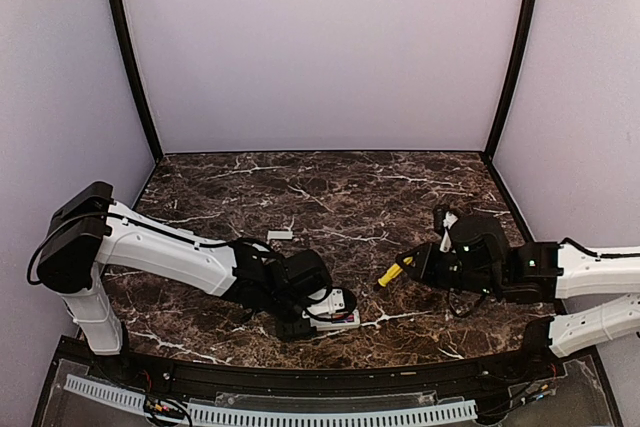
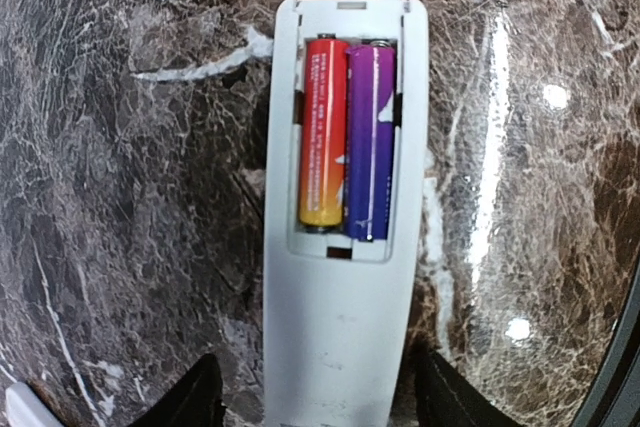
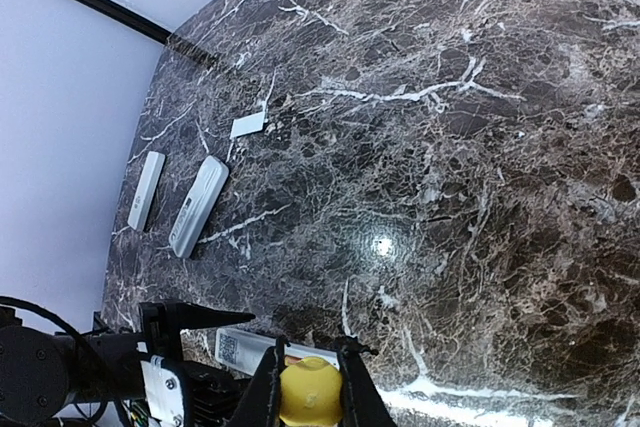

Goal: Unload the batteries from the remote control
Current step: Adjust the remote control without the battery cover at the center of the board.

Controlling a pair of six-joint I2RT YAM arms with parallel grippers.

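A white remote (image 2: 335, 327) lies on its face on the marble table, its battery bay uncovered. In the bay sit an orange-red battery (image 2: 322, 132) and a blue-purple battery (image 2: 370, 142), side by side. My left gripper (image 2: 315, 392) is open and straddles the remote's lower end; the right finger is almost touching it and the left finger (image 2: 190, 397) stands apart. In the top view this gripper (image 1: 325, 315) is over the remote (image 1: 345, 319). My right gripper (image 1: 412, 265) is shut on a yellow-handled screwdriver (image 1: 393, 273), which also shows in the right wrist view (image 3: 310, 392), just right of the remote (image 3: 240, 347).
A small white cover plate (image 1: 280, 235) lies on the table behind the left arm, and it shows in the right wrist view (image 3: 248, 125). Two more white remotes (image 3: 198, 205) (image 3: 146, 190) lie near the table's left wall. The table's front edge runs close below the open remote.
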